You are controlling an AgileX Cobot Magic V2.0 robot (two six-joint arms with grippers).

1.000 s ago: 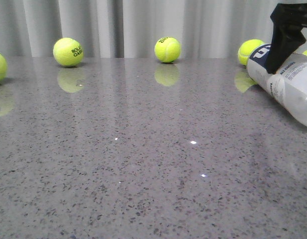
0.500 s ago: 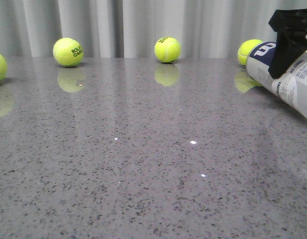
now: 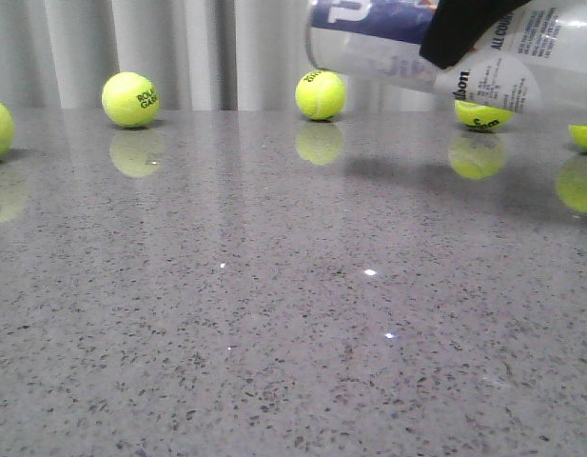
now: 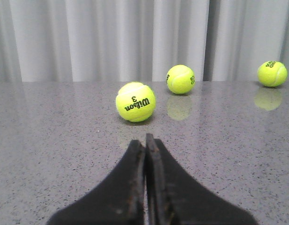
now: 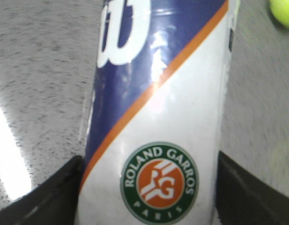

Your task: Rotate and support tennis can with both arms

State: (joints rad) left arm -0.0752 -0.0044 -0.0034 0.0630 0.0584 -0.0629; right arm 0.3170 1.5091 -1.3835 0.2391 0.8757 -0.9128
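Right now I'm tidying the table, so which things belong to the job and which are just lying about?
Job:
- can, held off the table
- right end effector, shut on it
- left end effector, shut, empty

Lying about:
- Wilson 3 ball
- ball at far left
- middle ball

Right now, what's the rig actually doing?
The right gripper holds the tennis can lifted clear of the table, lying roughly sideways, fingers on either side of its label. The left gripper is shut and empty, low over the table near a Wilson ball, not yet supporting the can. Loose tennis balls sit along the back edge.
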